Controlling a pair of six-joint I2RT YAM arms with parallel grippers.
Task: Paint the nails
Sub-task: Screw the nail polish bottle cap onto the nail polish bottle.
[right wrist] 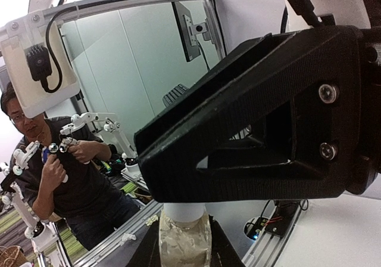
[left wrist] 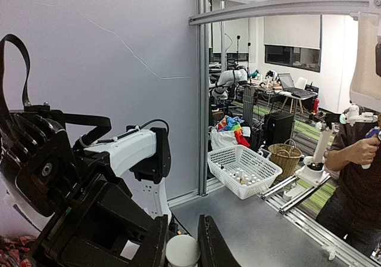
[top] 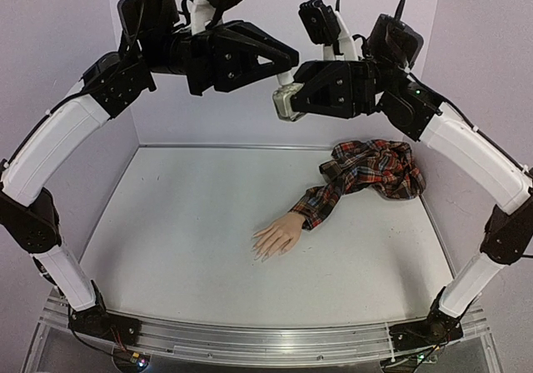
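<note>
The mannequin hand (top: 277,236) lies palm down mid-table, and its tiny pale nails (top: 260,253) point to the near left. Its red plaid sleeve (top: 366,173) is bunched at the back right. Both grippers are raised high above the table and meet at a small clear bottle (top: 288,105). My right gripper (top: 293,106) is shut on the bottle body, seen in the right wrist view (right wrist: 184,243). My left gripper (top: 287,72) is shut on its white cap (left wrist: 183,250), which also shows in the right wrist view (right wrist: 183,210).
White walls (top: 208,131) close the table at the back and both sides. An aluminium rail (top: 266,335) runs along the near edge between the arm bases. A white basket (left wrist: 244,170) stands on a neighbouring bench outside the cell.
</note>
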